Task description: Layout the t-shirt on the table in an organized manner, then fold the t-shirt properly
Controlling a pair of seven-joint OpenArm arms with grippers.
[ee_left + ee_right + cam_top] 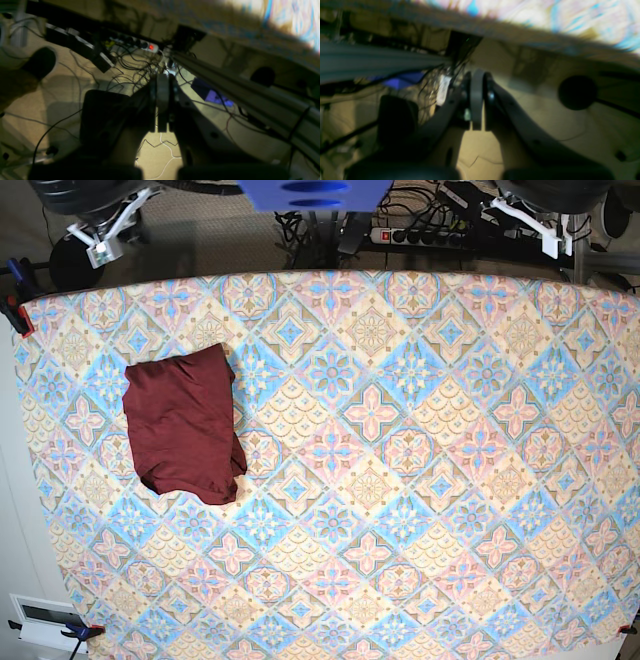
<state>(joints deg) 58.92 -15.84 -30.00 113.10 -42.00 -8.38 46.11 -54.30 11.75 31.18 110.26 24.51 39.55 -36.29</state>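
The dark maroon t-shirt (183, 425) lies as a compact folded rectangle on the left part of the patterned table (400, 440), its lower edge a bit rumpled. Both arms are drawn back beyond the table's far edge, the right arm (100, 242) at top left and the left arm (548, 240) at top right, both far from the shirt. In the left wrist view my left gripper (163, 78) is shut on nothing, aimed under the table edge (295, 17). My right gripper (477, 73) is likewise shut and empty beyond the table edge (545, 15).
A power strip (420, 235) (147, 46) and tangled cables (130, 67) lie on the floor behind the table. A metal frame rail (250, 100) runs under the table. Clamps (15, 310) hold the cloth at the left corner. A blue part (315, 192) hangs at top centre.
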